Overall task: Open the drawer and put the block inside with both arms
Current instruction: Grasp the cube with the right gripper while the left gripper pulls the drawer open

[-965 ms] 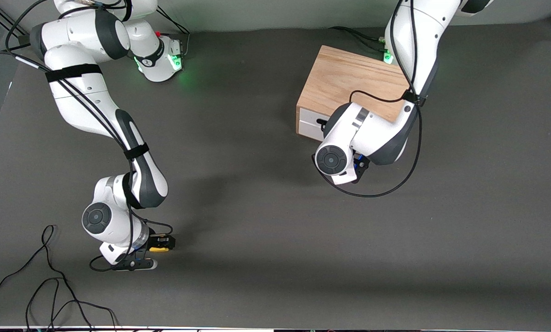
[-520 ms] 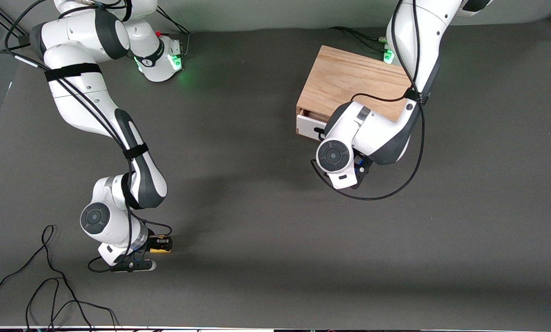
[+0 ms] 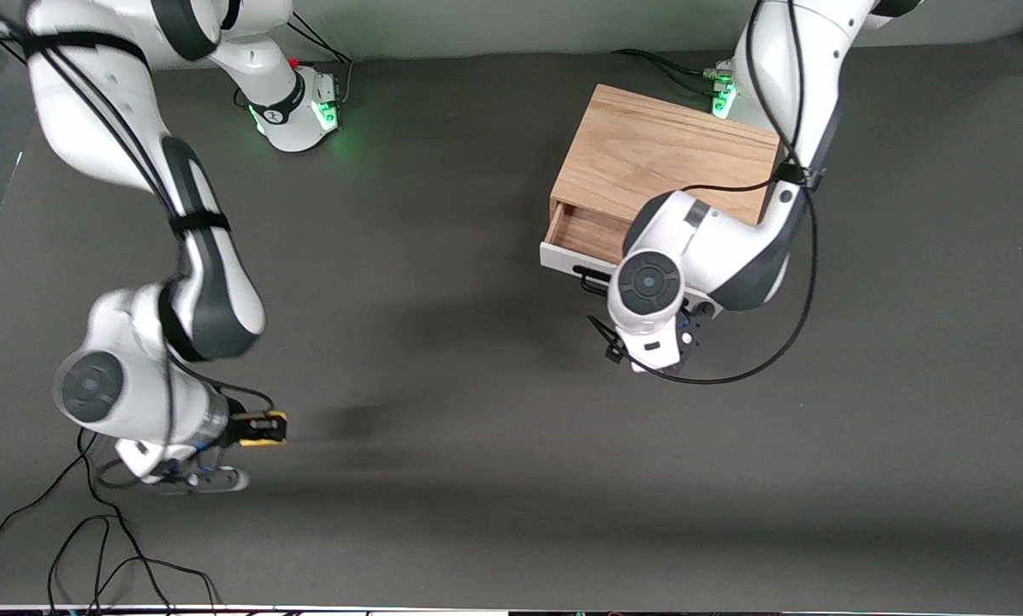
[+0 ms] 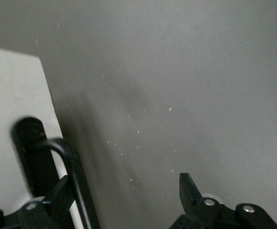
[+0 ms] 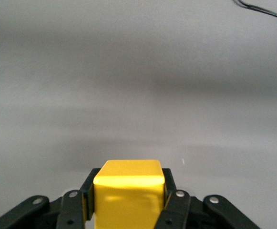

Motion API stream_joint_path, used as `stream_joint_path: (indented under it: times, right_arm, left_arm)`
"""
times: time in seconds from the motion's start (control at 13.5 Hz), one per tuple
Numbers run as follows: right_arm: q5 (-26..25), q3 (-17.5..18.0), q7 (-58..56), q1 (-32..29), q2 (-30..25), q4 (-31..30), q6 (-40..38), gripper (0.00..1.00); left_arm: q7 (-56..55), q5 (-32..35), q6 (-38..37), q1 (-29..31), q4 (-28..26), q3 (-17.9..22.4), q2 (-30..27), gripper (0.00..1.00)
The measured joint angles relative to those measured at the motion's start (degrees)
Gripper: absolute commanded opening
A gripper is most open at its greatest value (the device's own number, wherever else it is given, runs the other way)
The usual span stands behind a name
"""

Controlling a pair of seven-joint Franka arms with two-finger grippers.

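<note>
- Between the right gripper's jaws sits the block, a yellow cube pinched on two sides and held up over bare table toward the right arm's end.
- At the drawer's front, the left gripper has its jaws spread, one finger hooked against the black bar handle, the other finger apart over the grey table.
- The drawer stands partly pulled out of the light wood cabinet, its wooden inside showing, its white front toward the front camera.
- Loose black cables lie on the table near the right arm; the left arm bends over the cabinet.
</note>
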Motion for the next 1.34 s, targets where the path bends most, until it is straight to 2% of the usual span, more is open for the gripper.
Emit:
stream_joint_path:
  times: [0.45, 0.74, 0.97, 1.34]
  right_arm:
    - [0.0, -0.2, 0.0, 0.0, -14.4, -1.8, -16.4, 0.2]
    - [0.2, -2.7, 0.0, -0.1, -25.6, -13.4, -17.1, 0.2]
    - [0.5, -4.6, 0.0, -0.2, -32.5, -21.4, -16.7, 0.2]
    - [0.6, -5.2, 0.0, -0.2, -38.3, -27.7, -15.7, 0.2]
  left_arm:
    - [3.5, 0.0, 3.4, 1.7, 3.3, 0.0, -0.1, 0.98]
    - [3.5, 0.0, 3.0, 1.6, 3.6, -0.1, -0.1, 0.98]
    - [4.0, 0.0, -1.9, 1.6, 5.4, -0.3, -1.5, 0.98]
    - [14.4, -3.4, -17.8, 5.0, 11.0, 0.1, -11.0, 0.99]
